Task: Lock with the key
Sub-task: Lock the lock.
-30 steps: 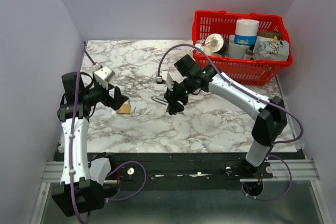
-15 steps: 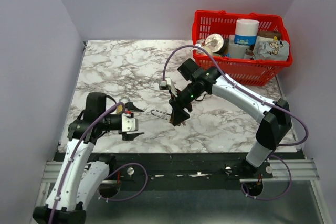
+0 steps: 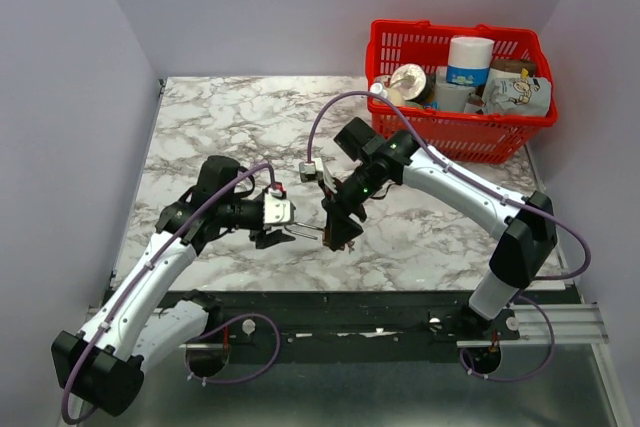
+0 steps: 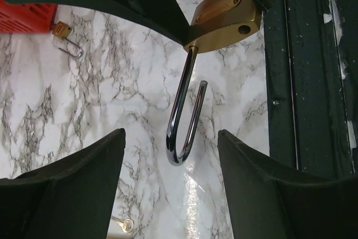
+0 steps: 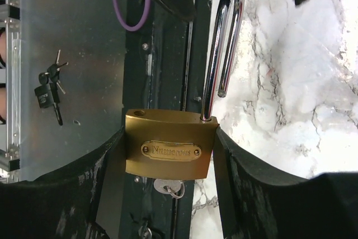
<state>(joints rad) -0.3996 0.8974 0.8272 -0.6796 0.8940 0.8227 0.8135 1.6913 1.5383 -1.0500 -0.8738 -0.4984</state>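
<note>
We show the left arm (image 3: 150, 267) reaching forward and to the right, bent at the elbow. The left claw (image 3: 290, 234) points at the right claw (image 3: 338, 230), with its fingers spread wide. The right arm (image 3: 460, 182) extends leftward from its base, its wrist tipped down. Both of its fingers clamp the padlock (image 5: 170, 150).

Bright, even overhead light with faint, soft shadows on the marble tabletop (image 3: 220, 117). Wrist views are sharp mid-frame; glare streaks the chrome of the padlock (image 4: 224, 19). Dark fingers (image 4: 61, 188) at 5 and 7 o'clock look underexposed and blurred.
</note>
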